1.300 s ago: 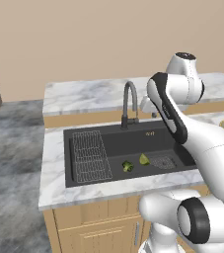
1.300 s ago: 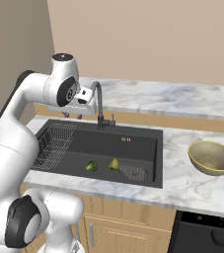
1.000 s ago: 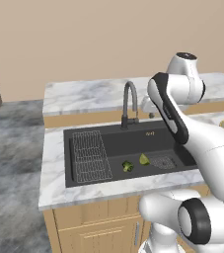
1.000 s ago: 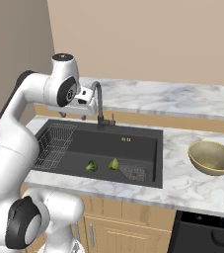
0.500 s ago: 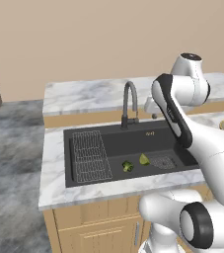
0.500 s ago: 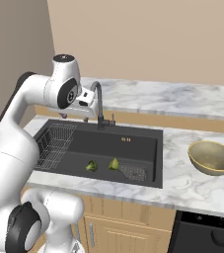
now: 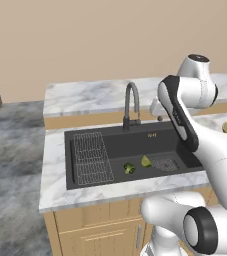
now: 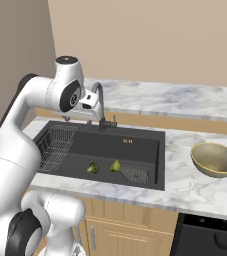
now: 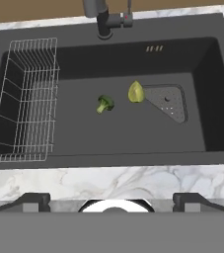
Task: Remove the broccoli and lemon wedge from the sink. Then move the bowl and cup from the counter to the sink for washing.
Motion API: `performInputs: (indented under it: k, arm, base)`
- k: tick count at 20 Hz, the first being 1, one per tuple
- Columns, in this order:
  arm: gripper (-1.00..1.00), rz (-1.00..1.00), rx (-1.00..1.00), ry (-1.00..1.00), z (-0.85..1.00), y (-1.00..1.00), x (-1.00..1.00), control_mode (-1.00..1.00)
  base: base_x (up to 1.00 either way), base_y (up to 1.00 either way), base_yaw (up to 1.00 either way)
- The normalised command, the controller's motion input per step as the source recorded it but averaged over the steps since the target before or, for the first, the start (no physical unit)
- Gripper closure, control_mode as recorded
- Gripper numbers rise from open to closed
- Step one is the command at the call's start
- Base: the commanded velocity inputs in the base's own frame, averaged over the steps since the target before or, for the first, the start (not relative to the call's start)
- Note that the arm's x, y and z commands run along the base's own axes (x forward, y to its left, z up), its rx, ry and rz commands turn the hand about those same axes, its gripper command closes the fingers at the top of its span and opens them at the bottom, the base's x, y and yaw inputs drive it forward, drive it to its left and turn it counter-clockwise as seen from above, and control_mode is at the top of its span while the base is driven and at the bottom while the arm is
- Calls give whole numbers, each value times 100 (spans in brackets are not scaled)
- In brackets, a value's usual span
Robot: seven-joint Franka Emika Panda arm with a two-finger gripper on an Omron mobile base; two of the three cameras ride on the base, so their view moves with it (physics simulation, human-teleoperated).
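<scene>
- The sink (image 9: pixel 212 113) is a big black box set into the white counter (image 8: pixel 195 187).
- The broccoli (image 9: pixel 104 104) lies on the sink floor, near the middle.
- The lemon wedge (image 9: pixel 135 92) lies just beside the broccoli, on the side nearer the drain strainer (image 9: pixel 168 102). It touches the edge of the strainer or nearly does; I cannot tell which.
- A wire rack (image 9: pixel 24 101) stands at the far end of the sink from the strainer.
- The dark faucet (image 7: pixel 130 105) rises from the back rim of the sink.
- The bowl (image 8: pixel 215 159) sits on the counter, well apart from the sink, on the strainer side.
- The gripper (image 9: pixel 111 200) hangs high over the front edge of the sink and looks down into it.
- Its two dark fingers (image 9: pixel 33 200) stand wide apart, and nothing is between them.
</scene>
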Motion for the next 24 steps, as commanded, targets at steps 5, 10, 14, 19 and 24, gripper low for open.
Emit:
performInputs:
  k: [5,10,14,19,24]
  arm:
    - [-100,0,0,0,0,-6,-5,-100]
    - [-100,0,3,0,0,-11,-6,-100]
    - [-100,0,1,0,-1,-8,-5,-100]
    - [-100,0,0,0,-2,-5,-5,-100]
    - [-100,0,0,0,-2,-7,-7,-100]
  base:
    - [0,0,0]
    - [0,0,0]
    - [0,0,0]
    - [0,0,0]
    - [0,0,0]
